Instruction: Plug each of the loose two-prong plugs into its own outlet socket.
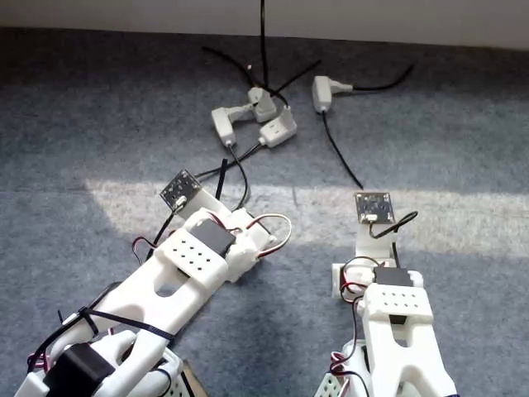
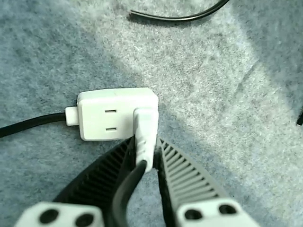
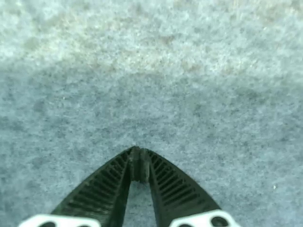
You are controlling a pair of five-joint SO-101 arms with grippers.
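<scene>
Pinching plug (image 2: 144,130) against socket (image 2: 106,116) edge: left hand (image 2: 147,158); open carpet (image 2: 227,94) around.

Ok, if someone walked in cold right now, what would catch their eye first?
Most striking is the left gripper, clamped on a white plug whose nose meets the end of a white outlet block, beside that block's two open slots. In the high view a tangle of white plugs and black cords lies beyond both arms. The right gripper sits shut and empty over grey carpet.

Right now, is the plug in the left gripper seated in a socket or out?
Cannot tell: the plug touches the outlet block, prongs hidden; the block's visible slots are empty.
</scene>
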